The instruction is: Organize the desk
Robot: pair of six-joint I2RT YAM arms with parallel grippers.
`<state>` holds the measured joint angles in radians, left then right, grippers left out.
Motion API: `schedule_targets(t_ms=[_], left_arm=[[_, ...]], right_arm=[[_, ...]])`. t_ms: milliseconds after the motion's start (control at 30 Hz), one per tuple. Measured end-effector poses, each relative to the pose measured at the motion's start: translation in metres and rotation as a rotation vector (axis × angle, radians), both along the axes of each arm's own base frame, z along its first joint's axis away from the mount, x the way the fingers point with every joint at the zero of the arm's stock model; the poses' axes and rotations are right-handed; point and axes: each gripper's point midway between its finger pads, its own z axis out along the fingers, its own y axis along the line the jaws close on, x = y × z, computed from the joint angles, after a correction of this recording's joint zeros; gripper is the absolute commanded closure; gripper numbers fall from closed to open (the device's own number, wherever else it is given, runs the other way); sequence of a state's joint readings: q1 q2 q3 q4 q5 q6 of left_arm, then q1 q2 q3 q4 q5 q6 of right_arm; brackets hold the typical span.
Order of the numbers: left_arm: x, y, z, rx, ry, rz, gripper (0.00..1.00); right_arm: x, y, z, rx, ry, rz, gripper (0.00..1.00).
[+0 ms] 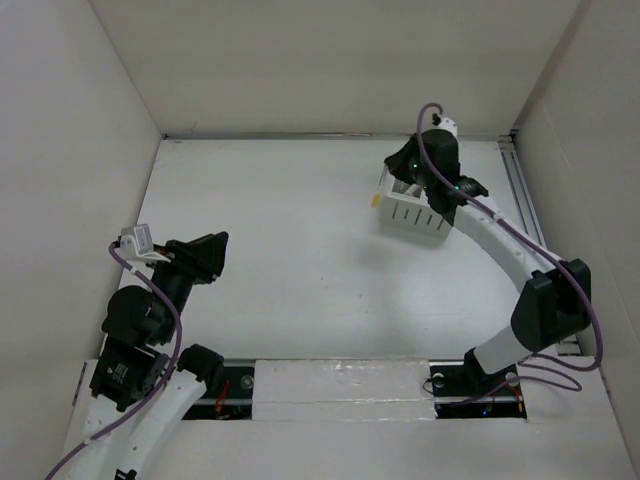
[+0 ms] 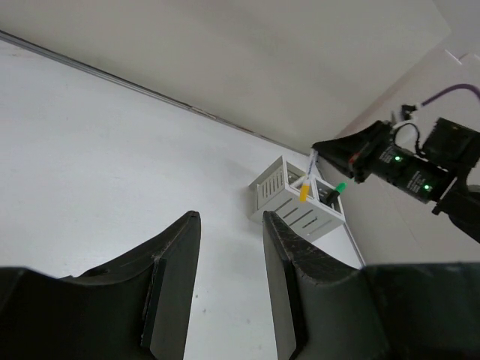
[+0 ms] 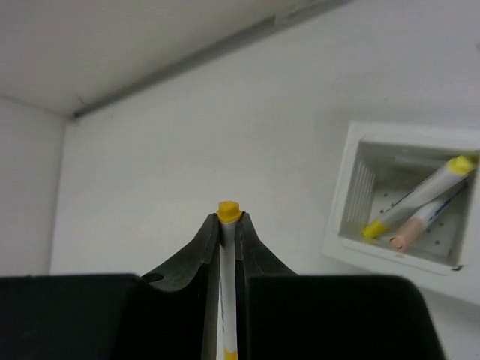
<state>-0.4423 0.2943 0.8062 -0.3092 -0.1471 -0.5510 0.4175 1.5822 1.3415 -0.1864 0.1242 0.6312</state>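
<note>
My right gripper (image 3: 229, 219) is shut on a white marker with a yellow cap (image 3: 229, 210), whose cap pokes out past the fingertips. In the top view the cap (image 1: 376, 198) hangs just off the left edge of the small white slotted box (image 1: 410, 212), at the back right of the white desk (image 1: 280, 230). In one compartment (image 3: 352, 187) lie a yellow-capped marker (image 3: 420, 196) and a pink-tipped pen (image 3: 420, 223). A green-capped pen (image 2: 340, 187) stands in the other. My left gripper (image 1: 205, 255) is open and empty, high over the desk's near left.
White walls enclose the desk on the left, back and right. A metal rail (image 1: 520, 190) runs along the right edge, to the right of the box. The right arm (image 1: 500, 240) arches over the near right part of the desk.
</note>
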Motion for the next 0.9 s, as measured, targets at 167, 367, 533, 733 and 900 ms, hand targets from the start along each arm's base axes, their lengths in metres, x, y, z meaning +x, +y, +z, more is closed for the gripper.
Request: schedule_targets(t_ms=[167, 367, 533, 733, 900], left_arm=[[0.001, -0.001, 0.000, 0.002, 0.002, -0.001, 0.65], [0.001, -0.001, 0.000, 0.002, 0.003, -0.001, 0.65], [0.003, -0.001, -0.001, 0.004, 0.006, -0.001, 0.65], [0.004, -0.003, -0.002, 0.010, 0.011, -0.005, 0.65], [0.003, -0.003, -0.002, 0.010, 0.010, -0.008, 0.65]], right_arm=[[0.022, -0.066, 0.048, 0.098, -0.185, -0.233, 1.00], [0.049, -0.124, 0.057, 0.051, -0.289, -0.508, 1.00], [0.066, -0.133, 0.035, -0.085, -0.294, -0.615, 1.00], [0.071, -0.134, 0.008, -0.244, -0.268, -0.674, 1.00], [0.066, -0.130, 0.003, -0.283, -0.277, -0.698, 1.00]])
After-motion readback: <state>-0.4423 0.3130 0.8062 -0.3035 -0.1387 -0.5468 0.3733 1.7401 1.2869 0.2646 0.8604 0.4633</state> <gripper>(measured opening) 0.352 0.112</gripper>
